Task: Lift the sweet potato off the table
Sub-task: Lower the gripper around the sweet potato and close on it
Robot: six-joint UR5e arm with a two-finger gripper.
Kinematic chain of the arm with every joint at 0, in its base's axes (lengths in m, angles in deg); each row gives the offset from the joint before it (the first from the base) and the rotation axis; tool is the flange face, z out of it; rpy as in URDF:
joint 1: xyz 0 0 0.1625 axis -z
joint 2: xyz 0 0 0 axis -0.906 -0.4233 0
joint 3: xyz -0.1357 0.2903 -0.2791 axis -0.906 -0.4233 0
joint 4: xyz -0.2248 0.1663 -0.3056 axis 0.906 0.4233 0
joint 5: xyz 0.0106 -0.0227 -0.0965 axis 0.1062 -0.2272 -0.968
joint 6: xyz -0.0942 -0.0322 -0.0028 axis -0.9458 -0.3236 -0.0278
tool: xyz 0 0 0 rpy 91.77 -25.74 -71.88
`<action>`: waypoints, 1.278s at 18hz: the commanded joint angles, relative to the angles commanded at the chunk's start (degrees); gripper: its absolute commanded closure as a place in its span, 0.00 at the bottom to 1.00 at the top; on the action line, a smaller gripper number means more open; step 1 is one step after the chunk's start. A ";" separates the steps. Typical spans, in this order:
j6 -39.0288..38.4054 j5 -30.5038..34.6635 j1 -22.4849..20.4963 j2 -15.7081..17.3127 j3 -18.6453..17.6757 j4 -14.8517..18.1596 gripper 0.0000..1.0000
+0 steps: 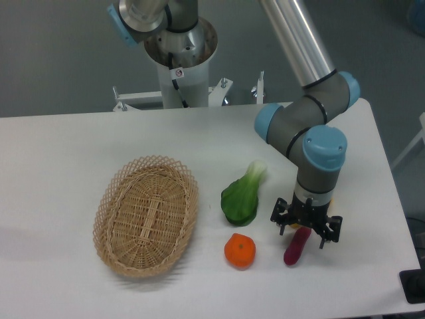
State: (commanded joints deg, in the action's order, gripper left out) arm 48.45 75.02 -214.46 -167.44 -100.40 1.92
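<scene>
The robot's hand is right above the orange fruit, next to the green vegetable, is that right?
Not quite. In the camera view, the hand is above the sweet potato, not the orange fruit, which sits apart to its left. The green vegetable is nearby, as you said.

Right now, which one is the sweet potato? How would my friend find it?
Look at the front right of the white table, right under the gripper. The sweet potato lies beside the round orange fruit; it is the only slim, dark purple one.
</scene>
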 joint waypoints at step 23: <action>0.61 2.64 0.18 -0.97 0.00 -0.44 0.56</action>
State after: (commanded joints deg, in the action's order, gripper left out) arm 49.07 77.66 -214.28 -168.41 -100.40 1.48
